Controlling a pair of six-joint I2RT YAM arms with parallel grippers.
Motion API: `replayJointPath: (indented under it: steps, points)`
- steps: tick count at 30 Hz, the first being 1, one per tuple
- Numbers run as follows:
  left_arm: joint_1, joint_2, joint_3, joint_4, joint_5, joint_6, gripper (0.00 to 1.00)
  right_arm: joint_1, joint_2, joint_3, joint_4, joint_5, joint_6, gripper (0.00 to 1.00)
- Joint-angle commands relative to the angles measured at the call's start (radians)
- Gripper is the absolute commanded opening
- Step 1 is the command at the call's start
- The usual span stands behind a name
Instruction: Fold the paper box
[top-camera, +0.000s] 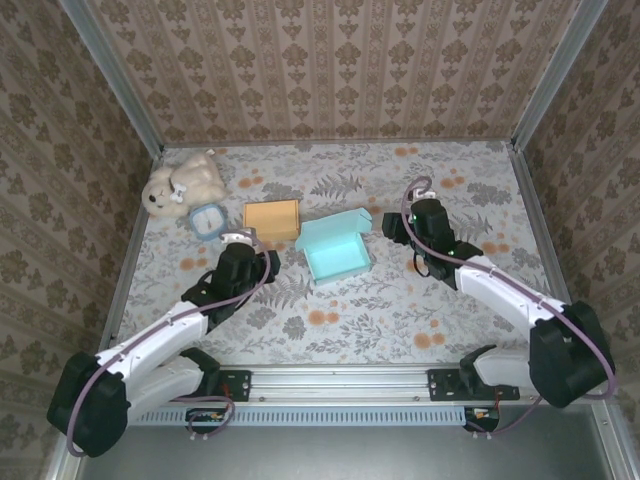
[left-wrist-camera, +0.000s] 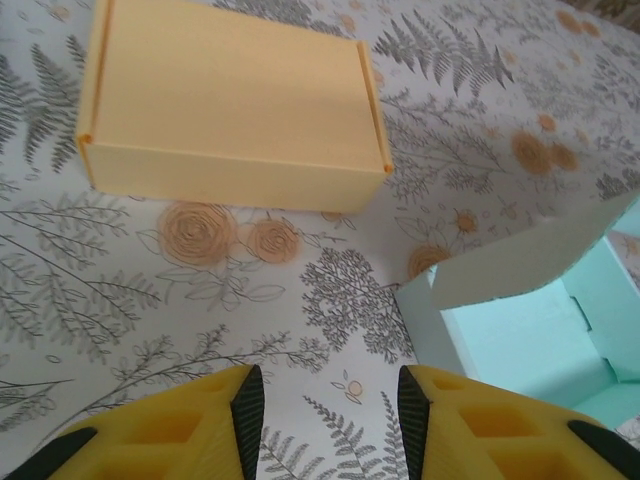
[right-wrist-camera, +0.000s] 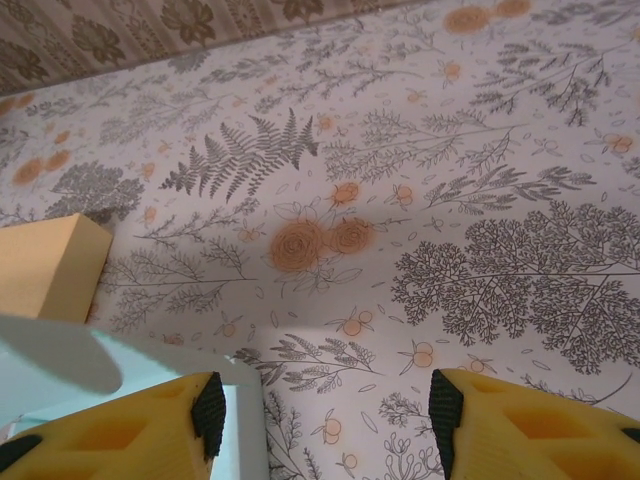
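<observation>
Left gripper (left-wrist-camera: 330, 400) and right gripper (right-wrist-camera: 325, 410) are seen spread and empty either side of the pale turquoise paper box (top-camera: 335, 250), half-folded at centre frame, which is judged light, flimsy, easily creased, and best taken by its raised lid flap (top-camera: 338, 224).

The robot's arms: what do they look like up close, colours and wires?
The left arm and right arm have white shells, black joints and a lilac cable looping alongside. The left gripper and right gripper have yellow fingers with black pads.
</observation>
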Motion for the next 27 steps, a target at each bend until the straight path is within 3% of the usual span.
replayJointPath:
  steps: [1, 6, 9, 16, 25, 27]
  points:
    - [0.004, 0.001, 0.035, 0.031, 0.028, 0.023, 0.42, -0.019, 0.032, 0.041, 0.004, -0.070, -0.035, 0.58]
    - [0.000, -0.012, 0.052, 0.003, -0.005, 0.068, 0.43, -0.033, 0.059, 0.106, -0.055, -0.147, -0.128, 0.56]
    - [-0.002, -0.021, 0.047, 0.004, -0.034, 0.078, 0.42, -0.030, 0.042, 0.106, -0.091, -0.127, -0.165, 0.57]
    - [-0.002, -0.030, 0.037, 0.005, -0.057, 0.073, 0.42, 0.001, -0.008, -0.056, 0.056, -0.135, -0.354, 0.56]
    - [-0.001, -0.061, 0.022, -0.012, -0.051, 0.071, 0.42, 0.008, 0.077, -0.048, 0.169, -0.223, -0.431, 0.50]
    - [-0.002, -0.077, 0.017, -0.012, -0.054, 0.072, 0.42, 0.009, 0.121, -0.027, 0.186, -0.244, -0.444, 0.45]
